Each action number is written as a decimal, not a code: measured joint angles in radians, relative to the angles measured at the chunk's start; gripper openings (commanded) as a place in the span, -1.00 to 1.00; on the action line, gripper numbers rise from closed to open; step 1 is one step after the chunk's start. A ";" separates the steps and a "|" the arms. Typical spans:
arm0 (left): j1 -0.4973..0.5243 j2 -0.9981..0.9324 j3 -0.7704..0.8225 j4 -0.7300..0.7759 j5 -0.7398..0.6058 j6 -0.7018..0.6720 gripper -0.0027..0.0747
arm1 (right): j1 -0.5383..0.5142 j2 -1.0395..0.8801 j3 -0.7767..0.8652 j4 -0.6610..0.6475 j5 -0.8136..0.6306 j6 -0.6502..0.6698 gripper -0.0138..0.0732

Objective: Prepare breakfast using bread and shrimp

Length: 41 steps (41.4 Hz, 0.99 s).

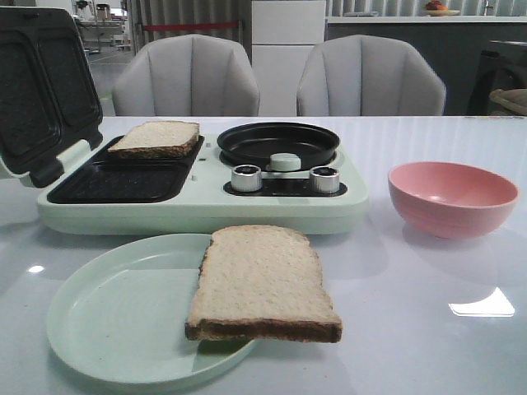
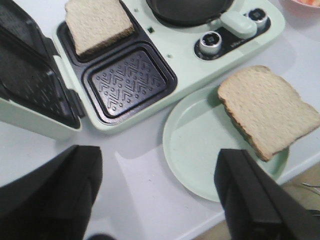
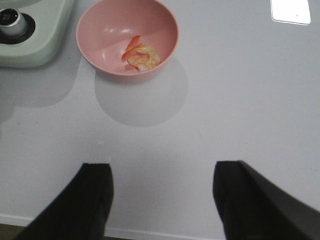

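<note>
Your left gripper [image 2: 157, 200] and right gripper [image 3: 162, 200] both gape wide, holding nothing. One bread slice [image 1: 263, 284] overhangs the plate [image 1: 107, 317] at 3 o'clock; another slice [image 1: 156, 138] sits in the maker [image 1: 198, 206]. Shrimp [image 3: 141, 55] lies in the bowl [image 3: 100, 30].

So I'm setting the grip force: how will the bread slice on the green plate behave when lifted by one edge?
The slice will probably hold its shape: it looks thick and fairly firm. It overhangs the plate unsupported, so a nudge may tip it off. The open-crumb surface would likely dent under firm pinching.
</note>
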 measured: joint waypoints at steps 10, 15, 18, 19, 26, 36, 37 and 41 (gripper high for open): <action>0.000 -0.185 0.164 -0.111 -0.032 0.000 0.41 | 0.000 0.000 0.000 0.000 0.001 0.000 0.58; 0.000 -0.265 0.224 -0.127 -0.075 0.000 0.41 | 0.000 0.000 0.000 0.000 0.001 0.000 0.58; 0.000 -0.298 0.251 -0.128 -0.106 0.000 0.41 | 0.000 0.000 0.000 0.000 0.001 0.000 0.58; 0.000 -0.309 0.260 -0.128 -0.120 0.000 0.41 | 0.000 0.000 0.000 0.000 0.002 0.000 0.58; 0.000 -0.331 0.290 -0.128 -0.165 0.000 0.41 | 0.000 0.000 0.000 0.000 0.002 0.000 0.58; 0.000 -0.331 0.291 -0.125 -0.170 0.000 0.42 | 0.000 0.000 0.000 0.000 0.002 0.000 0.58; 0.000 -0.331 0.291 -0.125 -0.170 0.000 0.41 | 0.000 0.000 0.000 0.000 0.002 0.000 0.58; 0.000 -0.331 0.291 -0.125 -0.170 0.000 0.42 | 0.000 0.000 0.000 0.000 0.002 0.000 0.58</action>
